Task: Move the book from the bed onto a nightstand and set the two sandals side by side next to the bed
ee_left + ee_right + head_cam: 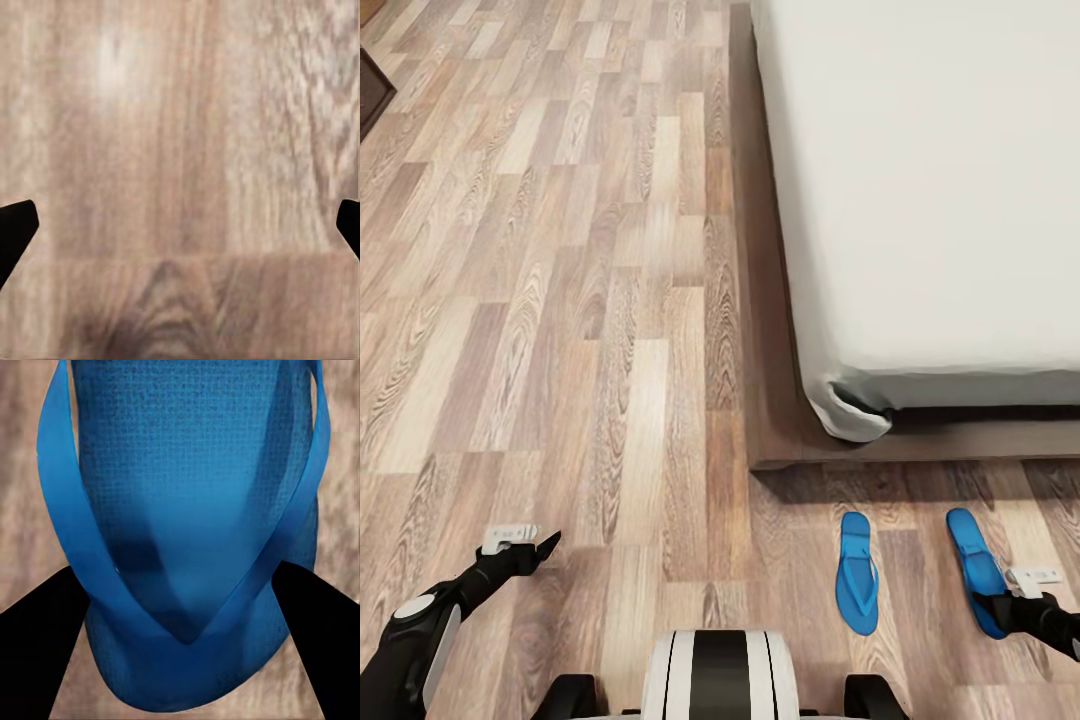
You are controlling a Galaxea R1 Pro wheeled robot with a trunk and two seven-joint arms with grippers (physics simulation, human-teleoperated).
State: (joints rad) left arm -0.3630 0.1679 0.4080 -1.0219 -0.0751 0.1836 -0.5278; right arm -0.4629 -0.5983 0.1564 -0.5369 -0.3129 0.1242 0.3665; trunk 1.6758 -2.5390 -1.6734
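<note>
Holding the nearer sandal (187,510) between its fingers, right gripper (184,637) risks a slip if the grip has caught only the strap.

1 bright blue sandal lies flat on the wood-plank floor near the bed's (920,200) foot, the other is held in the right gripper.

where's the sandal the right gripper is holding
In the head view it is held above the wood floor at lower right, just past the bed's foot corner, right of the other sandal. That sandal sits between the right gripper's fingers.
</note>
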